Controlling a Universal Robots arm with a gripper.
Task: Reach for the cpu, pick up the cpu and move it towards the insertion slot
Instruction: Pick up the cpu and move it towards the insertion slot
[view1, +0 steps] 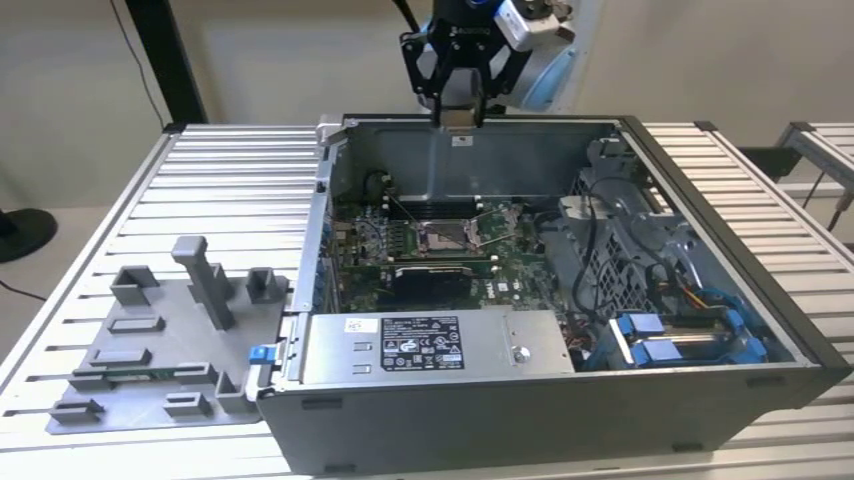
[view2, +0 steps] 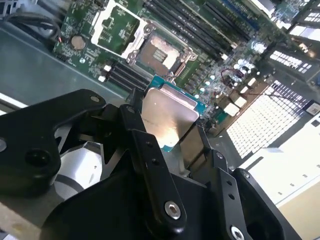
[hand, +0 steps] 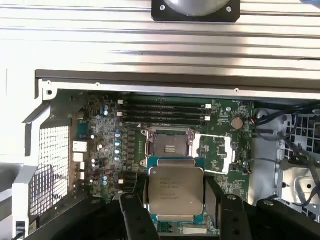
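Observation:
My gripper hangs above the back wall of the open computer case, shut on the cpu. In both wrist views the cpu shows as a silvery square chip clamped by its edges between the black fingers. The insertion slot is a square metal socket with a dark centre on the green board, well below the cpu. Its frame plate is swung open beside it.
A grey tray with plastic blocks lies on the slatted table at the exterior view's left. Inside the case are a power supply at the front, cables and blue drive brackets at the exterior view's right, and memory slots beside the socket.

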